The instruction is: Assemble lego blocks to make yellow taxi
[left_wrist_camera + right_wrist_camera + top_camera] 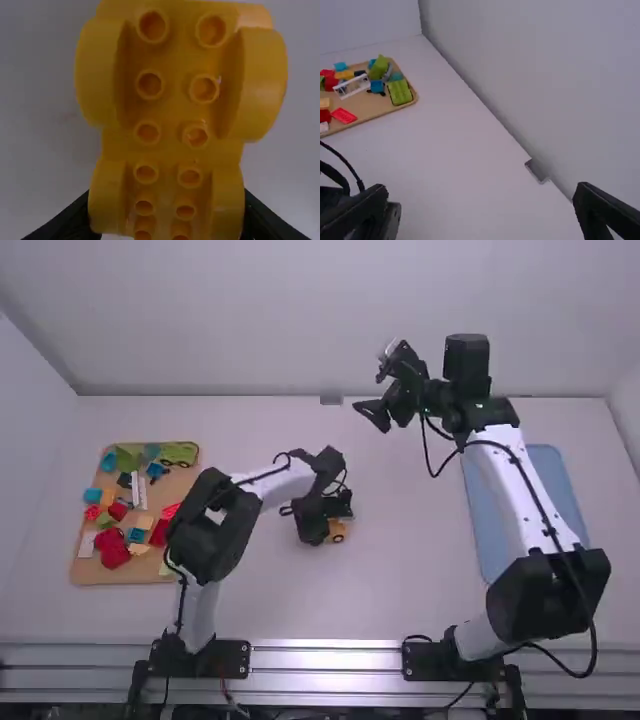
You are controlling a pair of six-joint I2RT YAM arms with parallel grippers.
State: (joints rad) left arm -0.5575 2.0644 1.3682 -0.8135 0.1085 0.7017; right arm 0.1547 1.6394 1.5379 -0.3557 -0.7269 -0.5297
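1. A yellow wheeled base point(172, 112) has its hollow tubes facing the camera, in 2 columns.
2. It has 4 wheels: 2 near the left gripper point(328, 524), 2 far from it.
3. The gripper's 2 black fingers point(67, 220) stand on opposite sides of the base, beside the near wheels.
4. The pale table point(37, 105) lies behind.

Yellow wheeled block point(172, 112) showing two rows of hollow round knobs, rounded wheel shapes flanking both sides; appearing near middle of white table point(400, 570). Red, blue, green blocks point(112, 552) lying jumbled on wooden tray point(85, 575).
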